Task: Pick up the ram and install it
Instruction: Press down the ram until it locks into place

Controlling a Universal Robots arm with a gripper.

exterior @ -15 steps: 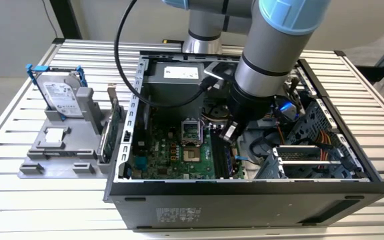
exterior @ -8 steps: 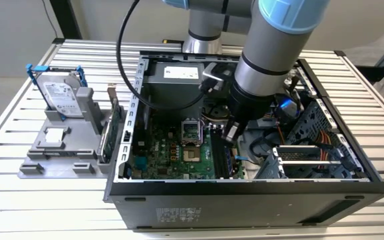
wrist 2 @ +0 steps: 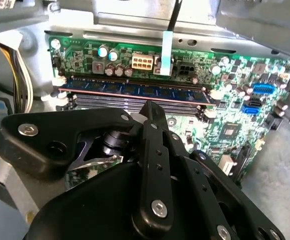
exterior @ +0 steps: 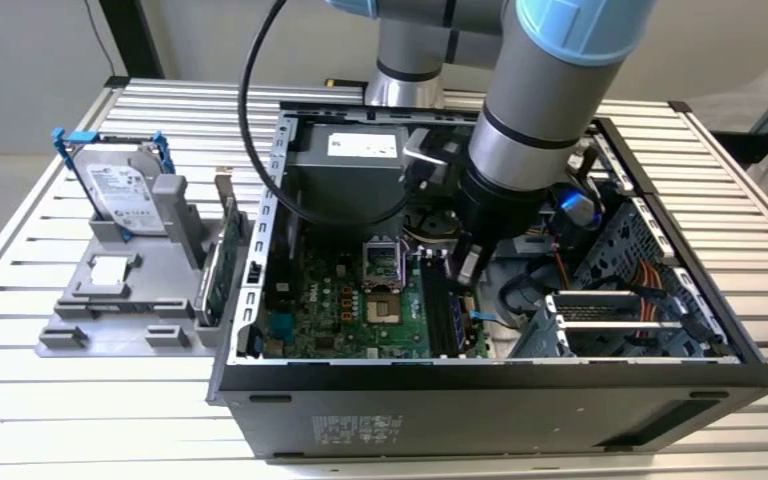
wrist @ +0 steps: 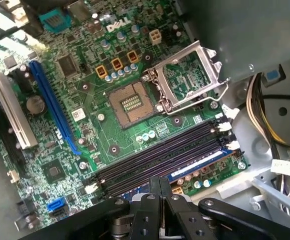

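Black linkage of the gripper (wrist 2: 149,165) sits nearest in both wrist views, its arms drawn in toward a narrow middle bar. The fingertips themselves are hidden behind this linkage, so I cannot tell whether they are spread or pressed together, and nothing shows between them.

Just beyond the gripper, in the second wrist view, the ram (wrist 2: 135,90) stands in the memory slots (wrist: 159,155) of the motherboard (wrist: 110,125). It is a dark blue stick with a row of black chips and a copper-coloured edge. Its long axis runs crosswise to the line from the gripper, so the stick presents its broad side to the tool, and it appears to sit level and down in its slot. From these pictures I judge the stick already set in place, with the gripper close above it and possibly clear of it; contact cannot be confirmed.

Farther off, in the exterior view, the arm reaches down into the open computer case (exterior: 264,380), with the gripper (exterior: 467,262) low over the slots beside the processor socket (exterior: 381,262).
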